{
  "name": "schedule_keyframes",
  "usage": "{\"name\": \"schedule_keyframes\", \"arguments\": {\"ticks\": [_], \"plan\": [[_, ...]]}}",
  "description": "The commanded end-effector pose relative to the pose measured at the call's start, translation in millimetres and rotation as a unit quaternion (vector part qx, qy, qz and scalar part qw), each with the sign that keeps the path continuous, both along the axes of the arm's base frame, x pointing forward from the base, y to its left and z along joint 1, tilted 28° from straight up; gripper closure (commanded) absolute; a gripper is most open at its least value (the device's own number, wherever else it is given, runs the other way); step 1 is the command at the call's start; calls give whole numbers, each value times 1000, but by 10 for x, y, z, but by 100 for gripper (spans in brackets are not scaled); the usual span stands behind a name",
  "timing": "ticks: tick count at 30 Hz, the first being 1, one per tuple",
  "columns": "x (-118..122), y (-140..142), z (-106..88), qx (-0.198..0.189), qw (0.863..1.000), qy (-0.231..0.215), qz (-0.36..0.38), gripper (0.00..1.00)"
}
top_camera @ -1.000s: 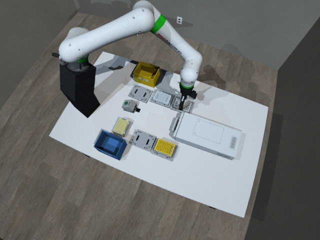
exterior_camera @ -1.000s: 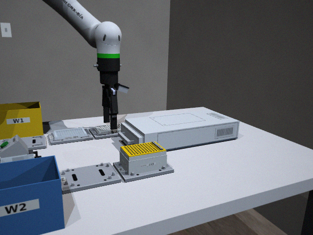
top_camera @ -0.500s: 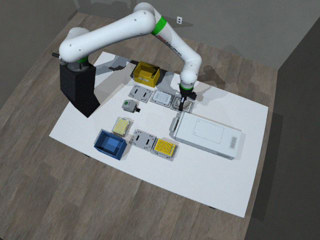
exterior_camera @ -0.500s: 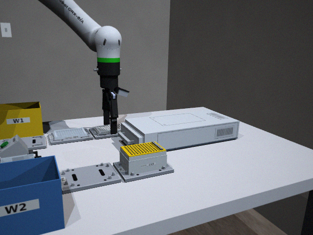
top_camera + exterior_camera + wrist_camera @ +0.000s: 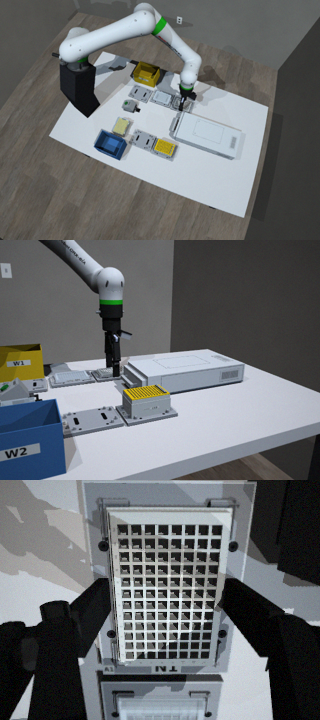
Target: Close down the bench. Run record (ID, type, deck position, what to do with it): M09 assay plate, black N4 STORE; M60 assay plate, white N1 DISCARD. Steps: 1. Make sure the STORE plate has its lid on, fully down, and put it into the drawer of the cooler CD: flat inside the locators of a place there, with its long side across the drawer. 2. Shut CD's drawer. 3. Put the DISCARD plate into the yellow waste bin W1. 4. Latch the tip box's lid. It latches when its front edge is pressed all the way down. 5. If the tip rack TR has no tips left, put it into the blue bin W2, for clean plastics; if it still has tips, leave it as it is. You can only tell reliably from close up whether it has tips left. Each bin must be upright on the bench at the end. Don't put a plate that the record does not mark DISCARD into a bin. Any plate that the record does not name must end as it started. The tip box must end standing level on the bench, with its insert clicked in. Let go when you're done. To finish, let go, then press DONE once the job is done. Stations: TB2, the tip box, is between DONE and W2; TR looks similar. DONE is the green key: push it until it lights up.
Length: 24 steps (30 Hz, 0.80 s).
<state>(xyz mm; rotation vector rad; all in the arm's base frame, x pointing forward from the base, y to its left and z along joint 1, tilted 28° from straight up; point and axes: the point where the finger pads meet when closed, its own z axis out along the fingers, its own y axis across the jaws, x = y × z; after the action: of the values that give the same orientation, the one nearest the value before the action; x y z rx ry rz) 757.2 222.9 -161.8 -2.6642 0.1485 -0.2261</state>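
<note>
A white-gridded assay plate (image 5: pixel 169 591) without a lid sits in the nest marked N1 (image 5: pixel 165 668). It also shows in the top view (image 5: pixel 182 104) and in the exterior view (image 5: pixel 105 372). My gripper (image 5: pixel 167 594) points straight down over it and is open. One finger is on each long side of the plate, low and close to its edges. The gripper also shows in the top view (image 5: pixel 182 106) and in the exterior view (image 5: pixel 113 371). A second plate (image 5: pixel 162 98) with a clear lid sits in the nest to its left. The yellow bin W1 (image 5: pixel 146 73) stands upright behind the nests.
The white cooler (image 5: pixel 208 134) lies just right of N1, its drawer front (image 5: pixel 176 124) facing the nests. The green DONE key (image 5: pixel 126 104), the pale tip box (image 5: pixel 120 126), the blue bin W2 (image 5: pixel 110 143), an empty nest (image 5: pixel 142 139) and the yellow tip rack (image 5: pixel 164 147) lie further forward.
</note>
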Motion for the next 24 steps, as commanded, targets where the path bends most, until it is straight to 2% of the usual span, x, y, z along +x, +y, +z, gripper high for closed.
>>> {"name": "schedule_keyframes", "arguments": {"ticks": [1,22,23,24], "plan": [[9,-7,17,0,1000,-1,0,33],[7,-12,27,0,1000,-1,0,41],[7,-13,27,0,1000,-1,0,90],[7,-13,28,0,1000,-1,0,90]]}}
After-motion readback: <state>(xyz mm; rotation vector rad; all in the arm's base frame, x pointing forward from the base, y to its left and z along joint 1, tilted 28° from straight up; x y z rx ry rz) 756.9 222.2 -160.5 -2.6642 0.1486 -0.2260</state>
